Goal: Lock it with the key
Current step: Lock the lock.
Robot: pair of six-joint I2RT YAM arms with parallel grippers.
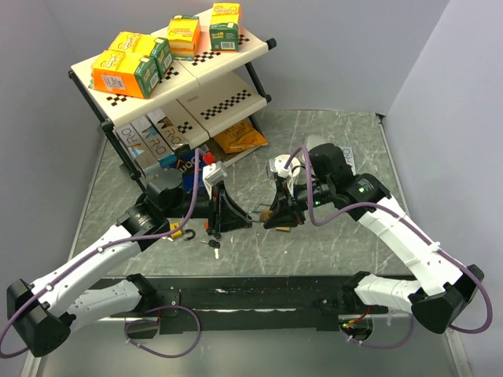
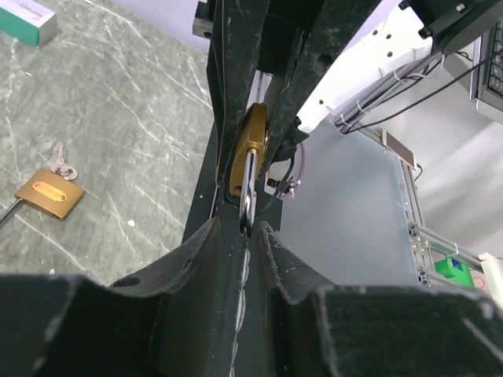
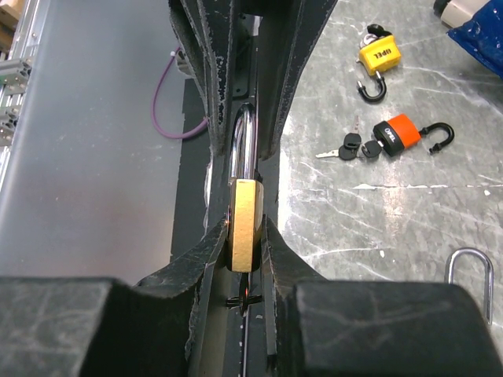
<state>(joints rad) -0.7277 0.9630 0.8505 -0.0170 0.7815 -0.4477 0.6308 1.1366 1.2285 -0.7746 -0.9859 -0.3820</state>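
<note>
- My right gripper (image 3: 245,239) is clamped on the body of the brass padlock (image 3: 245,216), holding it edge-on in the air between the two arms, above the table (image 3: 377,212).
- The padlock's shackle (image 3: 244,145) points away from my right wrist and runs into the narrow slot between the fingers of my left gripper (image 2: 240,228).
- Those left fingers stand only slightly apart around the shackle. I cannot tell whether they press on it or merely flank it.
- I judge the step in hand to be steadying the lock with both arms, body in one and shackle in the other. The locking itself is not yet done.
- I cannot make out the keyhole end, so I cannot say whether a key sits in this lock.
- The keys (image 3: 350,147) I can see lie on the table, some against the orange padlock (image 3: 393,133), near the yellow padlock (image 3: 380,56), and some by another brass padlock.
- Next, as I see it, the shackle must be seated. The right grip must hold firm while my left gripper closes on the shackle, and then let go.
</note>
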